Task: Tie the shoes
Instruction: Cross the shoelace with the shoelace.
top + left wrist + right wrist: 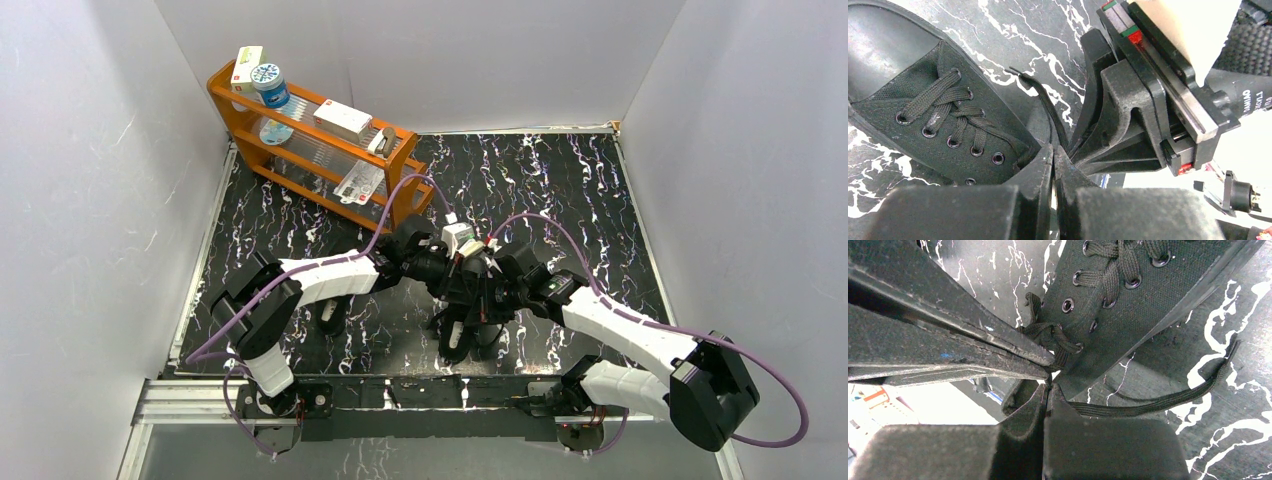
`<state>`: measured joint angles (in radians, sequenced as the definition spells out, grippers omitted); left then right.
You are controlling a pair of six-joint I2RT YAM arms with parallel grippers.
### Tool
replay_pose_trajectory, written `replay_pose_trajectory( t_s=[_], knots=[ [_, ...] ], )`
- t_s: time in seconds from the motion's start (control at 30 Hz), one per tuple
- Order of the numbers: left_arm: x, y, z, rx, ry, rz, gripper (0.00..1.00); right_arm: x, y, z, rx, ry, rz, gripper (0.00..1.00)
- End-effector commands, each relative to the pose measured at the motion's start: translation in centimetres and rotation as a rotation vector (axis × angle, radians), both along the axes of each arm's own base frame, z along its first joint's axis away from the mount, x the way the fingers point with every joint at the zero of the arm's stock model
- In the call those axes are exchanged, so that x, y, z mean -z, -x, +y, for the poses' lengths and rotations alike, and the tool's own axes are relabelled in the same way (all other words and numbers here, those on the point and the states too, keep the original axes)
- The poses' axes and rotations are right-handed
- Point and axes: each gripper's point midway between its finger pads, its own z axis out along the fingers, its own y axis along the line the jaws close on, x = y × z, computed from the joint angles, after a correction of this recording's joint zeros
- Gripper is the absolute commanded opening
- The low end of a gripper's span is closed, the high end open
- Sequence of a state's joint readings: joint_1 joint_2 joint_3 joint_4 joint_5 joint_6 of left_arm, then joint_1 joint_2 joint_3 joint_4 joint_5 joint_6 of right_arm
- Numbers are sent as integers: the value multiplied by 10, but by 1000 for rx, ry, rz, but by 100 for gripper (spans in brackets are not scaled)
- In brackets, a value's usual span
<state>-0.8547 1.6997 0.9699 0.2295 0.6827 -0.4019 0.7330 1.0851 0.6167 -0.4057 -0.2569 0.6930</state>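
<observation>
- Shoe [878, 102] sits mid-worktop [560, 180], toward the near edge, under both wrists where the arms meet.
- Right fingers [1063, 412] are clenched on a lace [1158, 401]. The free tail trails off over the worktop, with its tip lying loose.
- Left fingers [1043, 167] are clenched too, tips at the strands by the top eyelets. Can't tell if a strand is actually pinched.
- The two sets of fingertips are just about touching.
- Handling: the shoe looks light and will likely slide if a lace is tugged hard. The lace is limp and thin and won't keep a loop shape.
- Best hold is probably mid-strand near the eyelets, not the hard tip.
- Materials: matte black woven canvas upper, smooth rubbery toe cap, metal-ringed eyelets, flat woven lace. The worktop is glossy black with white veins.
</observation>
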Motion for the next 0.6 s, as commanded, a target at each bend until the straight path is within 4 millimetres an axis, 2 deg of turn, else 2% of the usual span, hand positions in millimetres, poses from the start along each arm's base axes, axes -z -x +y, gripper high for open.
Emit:
replay_pose_trajectory(
  t_s=[0.0, 0.2, 0.3, 0.4, 0.57],
  knots=[
    [-22, 7, 0, 17, 60, 3, 0, -13, -7, 8, 10, -63, -39, 4],
    [-27, 5, 0, 4, 83, 16, 0, -16, -11, 9, 29, -70, -47, 4],
    [-27, 4, 1, 1, 82, 15, 0, -20, -17, 5, 66, -51, -68, 4],
    [-36, -2, 7, -23, 106, -17, 0, -21, -24, -3, 130, -13, -85, 2],
    [-39, -3, 12, -12, 119, -8, 0, -25, -29, 3, 173, -87, -108, 0]
  ],
)
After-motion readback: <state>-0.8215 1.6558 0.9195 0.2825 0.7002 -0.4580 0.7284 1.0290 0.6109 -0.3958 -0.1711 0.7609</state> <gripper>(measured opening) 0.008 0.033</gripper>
